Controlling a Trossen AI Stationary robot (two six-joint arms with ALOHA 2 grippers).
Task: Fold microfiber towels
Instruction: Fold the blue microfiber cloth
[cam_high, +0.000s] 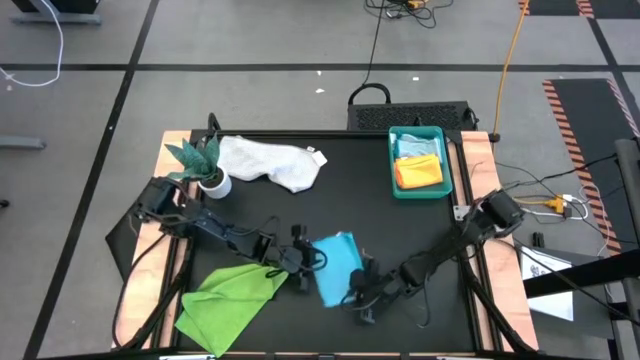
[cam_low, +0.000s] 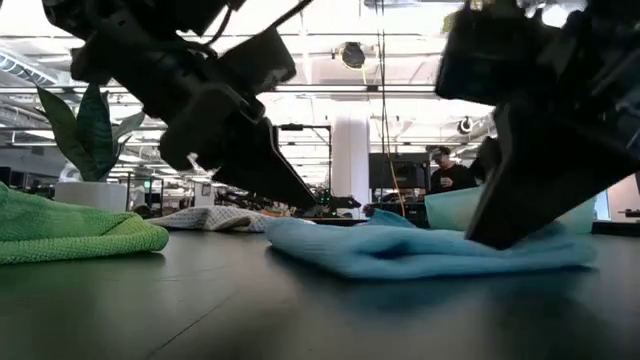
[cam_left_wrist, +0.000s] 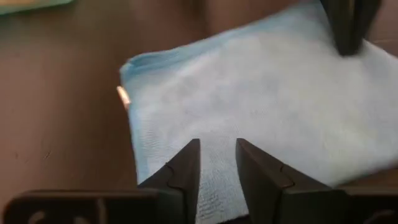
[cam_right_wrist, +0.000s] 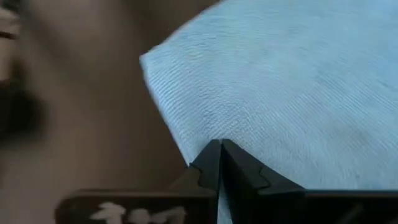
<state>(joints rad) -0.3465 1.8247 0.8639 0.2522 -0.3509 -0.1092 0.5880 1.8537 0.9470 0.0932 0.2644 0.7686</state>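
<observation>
Right jaws shut empty at the edge of folded turquoise-blue towel (cam_high: 335, 265), left jaws narrowly parted

- Left arm enters from the table's 9 o'clock edge and runs toward the centre, forearm slanting toward 4 o'clock.
- Left gripper (cam_high: 300, 255) sits low at the near-centre of the table; in the left wrist view its two dark fingers (cam_left_wrist: 183, 171) stand slightly apart with a narrow gap between the tips.
- Right arm enters from the 3 o'clock edge and slants down toward 8 o'clock.
- Right gripper (cam_right_wrist: 219, 154) is also low at the near-centre, just to the 4 o'clock side of the left gripper; its fingertips meet, jaws fully closed.
- In the low view the right gripper reaches down to the towel and the left one hovers above the table, both angled toward each other.
</observation>
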